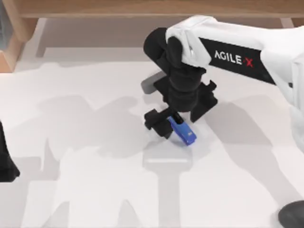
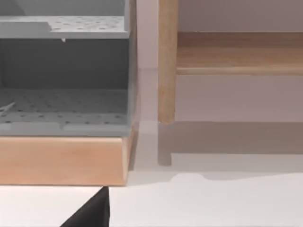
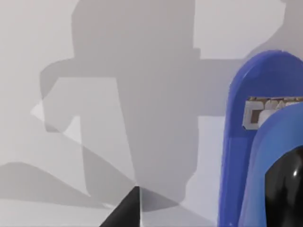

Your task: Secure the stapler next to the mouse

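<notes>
The bright-blue stapler [image 1: 184,132] lies slanted near the middle of the table, its black end tucked under my right gripper [image 1: 175,122]. That gripper reaches in from the right and points down, open over the stapler. The right wrist view has the stapler [image 3: 258,142] very close, with one dark fingertip [image 3: 127,212] beside it. The mouse [image 1: 292,214], a dark grey rounded body, sits at the table's front right corner, far from the stapler. My left arm [image 1: 4,164] is parked at the left edge.
A grey block [image 1: 152,81] pokes out behind the right arm. A wooden shelf [image 1: 14,33] stands at the back left. The left wrist view looks at a wood-framed grey pegboard rack [image 2: 64,109] and a wooden post [image 2: 166,61].
</notes>
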